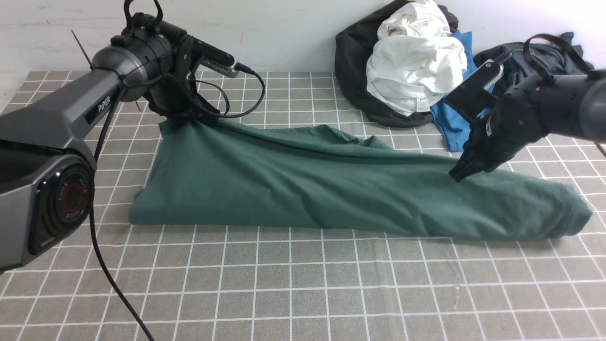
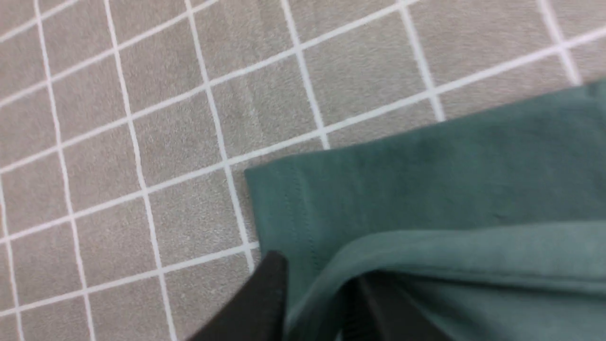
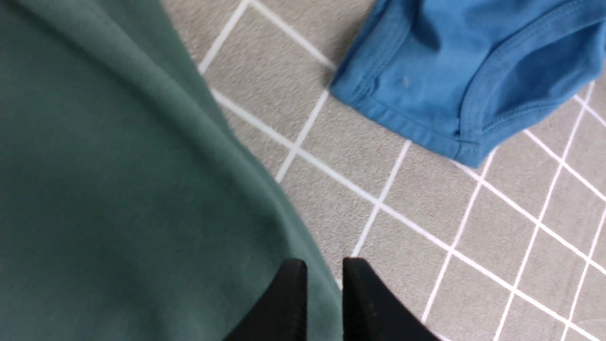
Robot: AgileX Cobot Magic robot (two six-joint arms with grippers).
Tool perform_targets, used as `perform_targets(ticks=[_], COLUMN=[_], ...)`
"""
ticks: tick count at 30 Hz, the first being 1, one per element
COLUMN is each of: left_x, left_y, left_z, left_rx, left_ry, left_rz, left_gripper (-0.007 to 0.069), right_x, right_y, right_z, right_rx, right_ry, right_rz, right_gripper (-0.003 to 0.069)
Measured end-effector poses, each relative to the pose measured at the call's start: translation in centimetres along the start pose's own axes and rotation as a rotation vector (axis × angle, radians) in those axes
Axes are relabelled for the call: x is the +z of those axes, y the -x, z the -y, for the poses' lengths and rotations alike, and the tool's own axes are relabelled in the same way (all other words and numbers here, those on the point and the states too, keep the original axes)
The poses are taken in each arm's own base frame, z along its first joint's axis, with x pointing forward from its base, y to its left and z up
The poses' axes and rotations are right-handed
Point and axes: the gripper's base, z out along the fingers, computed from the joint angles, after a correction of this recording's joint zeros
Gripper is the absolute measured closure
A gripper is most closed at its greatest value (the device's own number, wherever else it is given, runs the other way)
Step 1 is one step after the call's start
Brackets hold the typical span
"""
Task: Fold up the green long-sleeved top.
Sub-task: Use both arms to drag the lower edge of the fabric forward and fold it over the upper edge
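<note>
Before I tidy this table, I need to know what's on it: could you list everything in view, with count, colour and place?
green top: one, dull green, spread across the table's middle
white cloth bundle: one, white, at the back, right of centre
black cloth: one, black, under and beside the white bundle
blue garment: one, blue, beside the white bundle
dark garment: one, dark grey, back right
table: one, grey with white grid lines, under everything
arms with grippers: two, grey and black, left and right, both at the green top
</note>
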Motion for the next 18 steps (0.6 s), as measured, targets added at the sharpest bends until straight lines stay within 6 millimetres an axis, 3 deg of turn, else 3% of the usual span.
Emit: perform_targets(ticks=[4, 5, 6, 8, 11, 12, 14, 15, 16, 17, 18], left_x=[-0.9, -2.0, -2.2, -5.0, -6.9, -8.7, -9.7, -11.3, -11.7, -13.5, -14.4], left_y=[0.4, 0.5, 0.5, 0.6, 0.8, 0.9, 1.0, 1.1, 1.2, 1.4, 1.5], left_z=[-1.0, -1.5, -1.5, -1.8, -1.9, -2.0, -1.9, -1.8, -1.8, -1.7, -1.7], left_rx=[-0.022, -0.031, -0.033, -0.03, -0.015, -0.002, -0.001, 0.013, 0.011, 0.024, 0.035], left_ry=[0.01, 0.014, 0.012, -0.022, -0.065, -0.104, -0.138, -0.186, -0.196, -0.242, -0.262], left_rz=[-0.004, -0.019, -0.022, -0.053, -0.058, -0.049, -0.047, -0.037, -0.028, 0.004, 0.026], left_gripper=[0.0295, 0.0249, 0.0242, 0.0238, 0.0278, 0.0334, 0.0378, 0.044, 0.0455, 0.0513, 0.0541], right_x=[-1.0, -1.7, -1.8, -2.8, -3.0, -2.1, -1.2, 0.7, 1.3, 3.6, 4.5], right_y=[1.1, 1.9, 2.0, 3.3, 4.5, 5.2, 5.5, 5.5, 5.4, 5.3, 5.3], right_z=[1.0, 1.2, 1.1, -0.1, -2.6, -4.9, -6.2, -7.9, -8.2, -9.5, -9.7], right_rx=[0.09, 0.141, 0.146, 0.168, 0.116, 0.033, -0.002, -0.049, -0.054, -0.079, -0.088], right_ry=[-0.023, -0.011, -0.006, 0.082, 0.225, 0.32, 0.375, 0.431, 0.434, 0.443, 0.423], right_rz=[-0.003, -0.007, -0.011, 0.019, 0.071, 0.122, 0.16, 0.194, 0.198, 0.25, 0.279], right_gripper=[0.0441, 0.0424, 0.0424, 0.0468, 0.0556, 0.0624, 0.0645, 0.0662, 0.0664, 0.067, 0.067])
